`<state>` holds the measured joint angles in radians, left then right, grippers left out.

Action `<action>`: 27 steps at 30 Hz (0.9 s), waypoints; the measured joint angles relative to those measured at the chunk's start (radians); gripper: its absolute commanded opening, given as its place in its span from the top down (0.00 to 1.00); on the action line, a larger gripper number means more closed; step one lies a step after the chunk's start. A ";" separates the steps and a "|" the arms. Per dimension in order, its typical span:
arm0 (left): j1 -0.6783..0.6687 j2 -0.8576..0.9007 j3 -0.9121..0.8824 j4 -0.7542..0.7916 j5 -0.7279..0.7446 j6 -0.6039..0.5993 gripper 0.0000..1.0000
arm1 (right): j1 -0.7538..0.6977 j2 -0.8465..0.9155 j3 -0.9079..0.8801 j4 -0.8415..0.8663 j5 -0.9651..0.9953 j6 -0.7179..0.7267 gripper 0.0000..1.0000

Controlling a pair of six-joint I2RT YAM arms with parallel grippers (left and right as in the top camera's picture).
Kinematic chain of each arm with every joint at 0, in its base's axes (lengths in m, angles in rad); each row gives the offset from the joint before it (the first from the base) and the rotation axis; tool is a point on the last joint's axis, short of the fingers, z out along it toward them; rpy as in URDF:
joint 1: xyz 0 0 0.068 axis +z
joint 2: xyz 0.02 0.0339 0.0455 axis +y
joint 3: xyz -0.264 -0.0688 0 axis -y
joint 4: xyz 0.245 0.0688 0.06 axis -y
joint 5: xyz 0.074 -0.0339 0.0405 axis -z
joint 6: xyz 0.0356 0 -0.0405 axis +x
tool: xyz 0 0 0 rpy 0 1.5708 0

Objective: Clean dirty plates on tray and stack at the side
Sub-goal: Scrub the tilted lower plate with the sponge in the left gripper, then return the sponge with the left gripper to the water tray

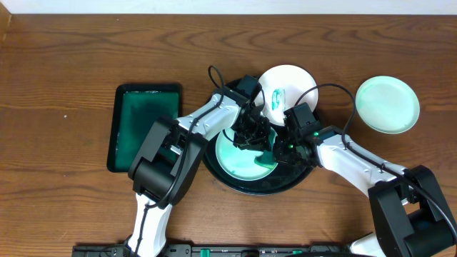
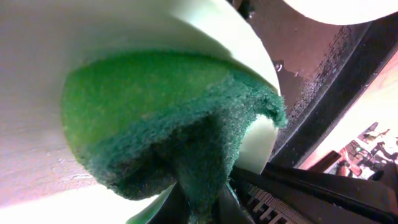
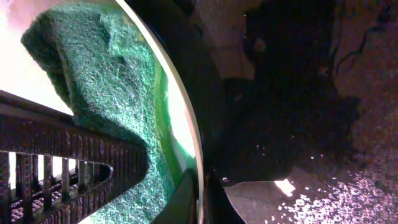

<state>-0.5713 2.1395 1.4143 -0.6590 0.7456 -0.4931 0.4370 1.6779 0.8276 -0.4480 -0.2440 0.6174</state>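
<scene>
overhead view: a black tray [image 1: 264,190] sits mid-table [image 1: 64,64].
mint plate [image 1: 239,158]: lies in the tray, toward its left edge.
left gripper [image 1: 251,135]: clamped on a green scouring pad [image 2: 174,124], which is pressed against the mint plate.
right gripper [image 1: 280,150]: pinched together on that plate's right rim.
white plate [image 1: 293,82]: at the tray's far edge, with a teal smear at its centre.
second mint plate [image 1: 387,105]: on the table toward its right edge, apart from the tray.
green tray [image 1: 146,128]: on the table, left of the black tray.

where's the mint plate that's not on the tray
In the overhead view the mint plate sits on the table at the right side, right of the black tray and white plate.
</scene>
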 measured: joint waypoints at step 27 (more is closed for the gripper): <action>-0.049 -0.069 0.040 -0.395 -0.682 -0.117 0.93 | 0.000 0.000 0.001 -0.003 0.000 0.000 0.99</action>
<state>-0.6201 2.0708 1.4544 -1.0542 0.0639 -0.6098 0.4370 1.6779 0.8284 -0.4511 -0.2440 0.6178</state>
